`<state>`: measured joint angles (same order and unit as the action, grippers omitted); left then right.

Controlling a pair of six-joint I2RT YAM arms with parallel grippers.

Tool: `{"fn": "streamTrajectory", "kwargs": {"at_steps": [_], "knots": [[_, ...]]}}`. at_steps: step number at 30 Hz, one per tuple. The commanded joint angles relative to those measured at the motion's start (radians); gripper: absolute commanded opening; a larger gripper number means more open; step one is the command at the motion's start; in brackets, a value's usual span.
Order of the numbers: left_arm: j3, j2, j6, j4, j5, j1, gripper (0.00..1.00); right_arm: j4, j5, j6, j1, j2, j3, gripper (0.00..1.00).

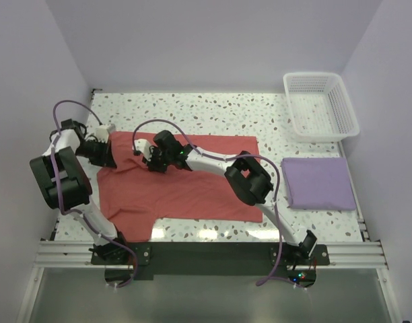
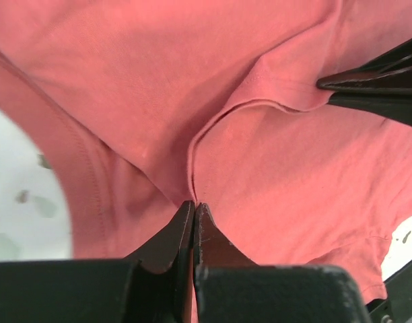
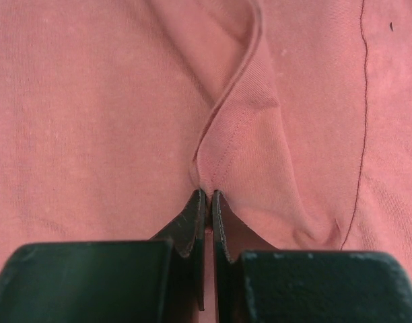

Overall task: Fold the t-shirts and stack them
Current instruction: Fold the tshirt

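Observation:
The salmon red t-shirt [image 1: 186,185] lies spread on the table's left and middle. My left gripper [image 1: 110,153] is shut on a fold of its cloth at the left end [image 2: 192,202]. My right gripper [image 1: 147,156] is shut on a pinched ridge of the same shirt [image 3: 209,192], a short way right of the left one. In the left wrist view the right gripper's fingers [image 2: 374,84] show at the right edge, pinching the cloth. The lavender t-shirt [image 1: 318,183] lies folded as a rectangle at the right.
A white lattice basket [image 1: 320,104] stands at the back right corner. The speckled table [image 1: 213,111] shows behind the red shirt. The walls close in on the left, back and right. The table's front rail [image 1: 206,252] carries the arm bases.

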<state>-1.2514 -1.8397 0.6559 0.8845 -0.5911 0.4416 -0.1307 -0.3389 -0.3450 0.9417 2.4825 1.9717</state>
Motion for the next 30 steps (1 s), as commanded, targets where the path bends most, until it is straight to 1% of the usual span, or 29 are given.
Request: {"fn": "streamTrajectory", "kwargs": {"at_steps": [1, 5, 10, 20, 30], "knots": [[-0.082, 0.082, 0.050, 0.057, -0.039, 0.000, 0.00, -0.021, -0.022, -0.020, -0.007, -0.079, 0.018, 0.00], [-0.097, 0.100, 0.100, 0.111, -0.047, 0.000, 0.00, -0.020, -0.043, -0.015, -0.014, -0.106, 0.007, 0.00], [-0.068, 0.143, 0.157, 0.158, -0.042, 0.000, 0.00, -0.020, -0.057, -0.020, -0.026, -0.140, -0.025, 0.00], [-0.037, 0.197, 0.195, 0.209, -0.036, 0.000, 0.00, -0.035, -0.130, -0.034, -0.037, -0.206, -0.091, 0.00], [0.026, 0.243, 0.229, 0.228, -0.007, -0.001, 0.00, -0.055, -0.155, -0.052, -0.037, -0.232, -0.137, 0.00]]}}
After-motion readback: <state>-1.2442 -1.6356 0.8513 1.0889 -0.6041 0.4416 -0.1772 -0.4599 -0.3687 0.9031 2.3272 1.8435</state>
